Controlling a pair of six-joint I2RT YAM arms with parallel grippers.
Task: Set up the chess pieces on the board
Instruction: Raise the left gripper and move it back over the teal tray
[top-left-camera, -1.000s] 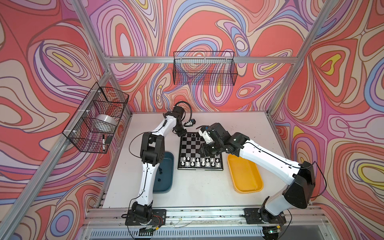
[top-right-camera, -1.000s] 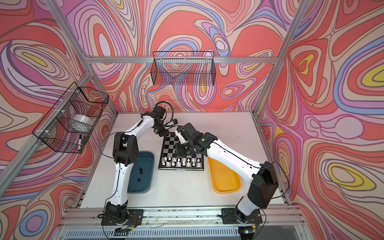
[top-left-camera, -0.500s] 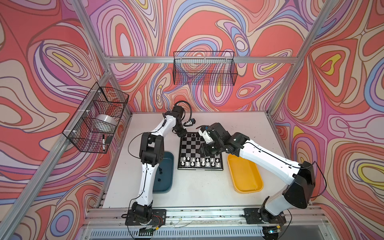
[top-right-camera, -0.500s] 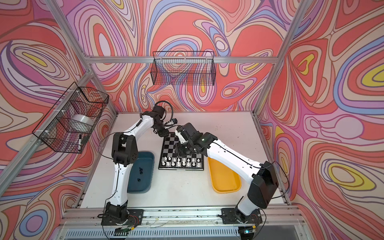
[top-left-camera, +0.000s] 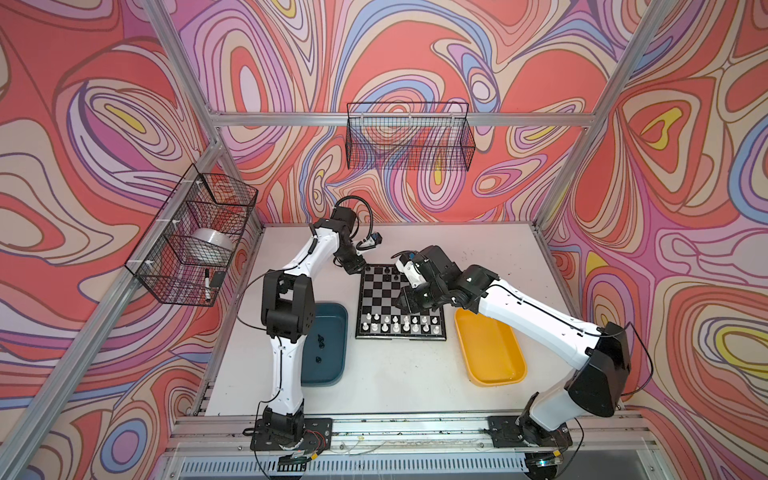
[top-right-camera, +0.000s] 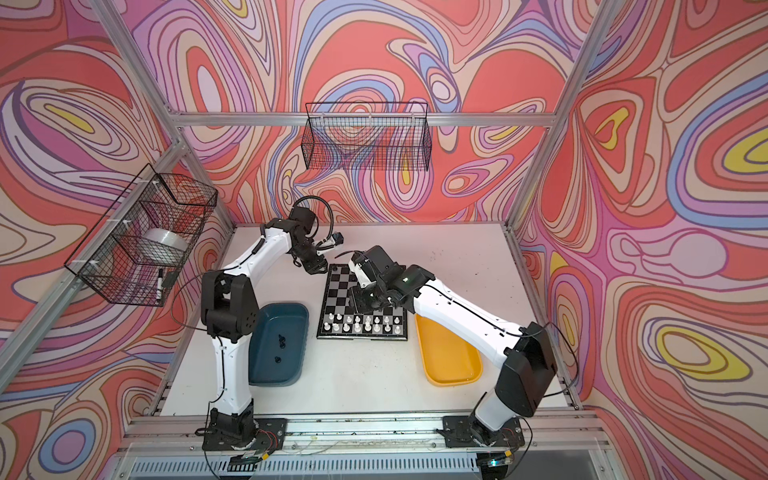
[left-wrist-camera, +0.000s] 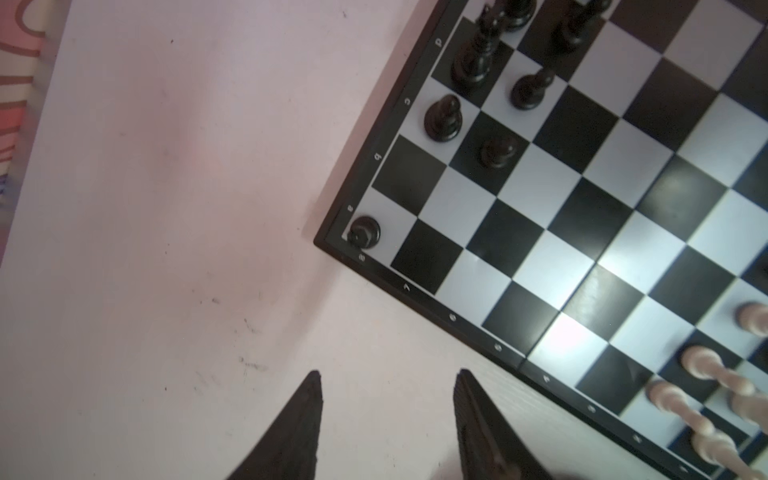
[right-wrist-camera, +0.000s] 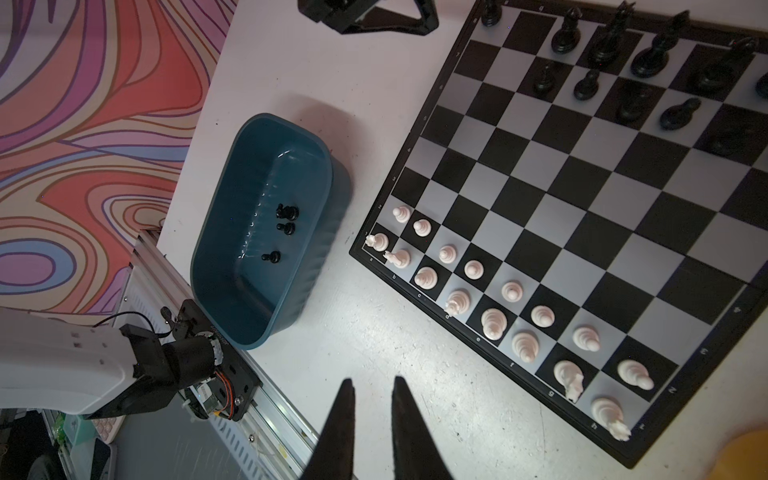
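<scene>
Left wrist view: left gripper (left-wrist-camera: 389, 372) spread, empty, over table (left-wrist-camera: 166, 208) beside board (left-wrist-camera: 590, 216) corner bearing a black piece (left-wrist-camera: 364, 232). Right gripper (right-wrist-camera: 372, 379) nearly pressed together, empty, above board. White pieces (right-wrist-camera: 493, 323) ranked; black pieces (right-wrist-camera: 286, 212) in teal tray (right-wrist-camera: 249, 174).

Top views (stereo pair): mounted high at the cell's front, facing steeply down; both take in the whole bench (top-left-camera: 386, 386).
Left wrist view: close over the bench, looking past its jaws; board (left-wrist-camera: 582, 232) corner ahead, to one side.
Right wrist view: higher; most of the same board beyond its jaws.
</scene>
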